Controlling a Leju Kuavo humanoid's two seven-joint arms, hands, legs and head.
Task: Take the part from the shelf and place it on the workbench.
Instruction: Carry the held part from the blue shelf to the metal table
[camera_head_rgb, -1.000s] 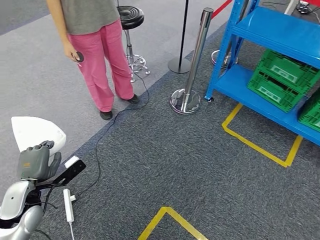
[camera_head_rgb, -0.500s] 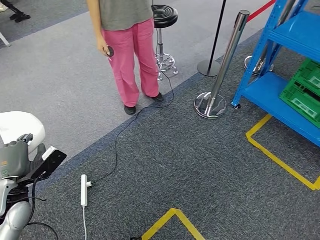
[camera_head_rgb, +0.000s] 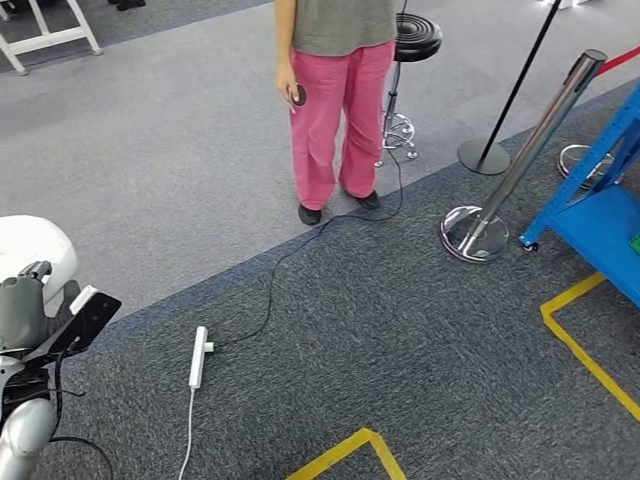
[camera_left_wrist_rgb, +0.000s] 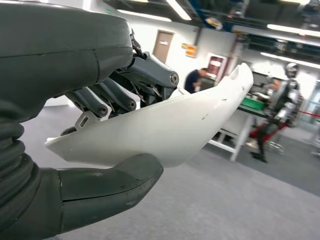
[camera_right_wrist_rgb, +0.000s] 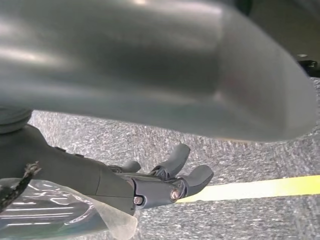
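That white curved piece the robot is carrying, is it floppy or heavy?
The white part probably is stiff: it juts past the left hand without sagging. It looks like a thin shell, so likely light for its size. Its smooth, glossy surface could slip, though thumb and fingers clamp it from both sides.

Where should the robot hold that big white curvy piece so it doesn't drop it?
Probably right where the left hand grips the white part now: across its wide end, thumb under the smooth curved side, fingers over the top edge. The part tapers to a thin tip, so the broad end seems to give more to hold.
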